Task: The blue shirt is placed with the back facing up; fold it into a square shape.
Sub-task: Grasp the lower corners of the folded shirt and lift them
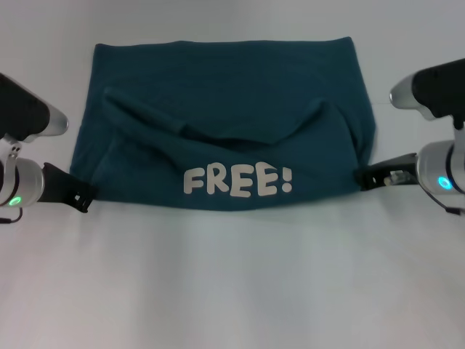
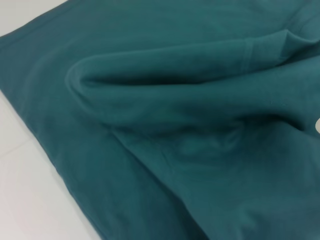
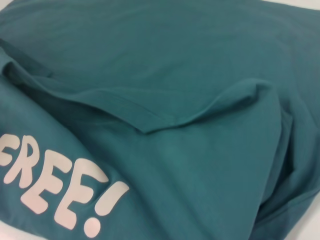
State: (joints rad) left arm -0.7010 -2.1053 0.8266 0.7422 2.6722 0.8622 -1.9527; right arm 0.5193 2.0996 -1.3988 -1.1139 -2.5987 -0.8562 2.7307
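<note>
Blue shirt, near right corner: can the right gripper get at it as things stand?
Probably yes. The right gripper sits at the blue shirt edge by that corner, nothing between them on the table. The left gripper is at the opposite corner, out of the way.

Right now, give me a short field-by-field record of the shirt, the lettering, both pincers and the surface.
garment: dark teal-blue cotton T-shirt, folded over once, upper layer rumpled
lettering: white "FREE!" print, face up near the front edge
left pincer: at the shirt's front left corner
right pincer: at the shirt's front right edge
surface: plain white table
</note>
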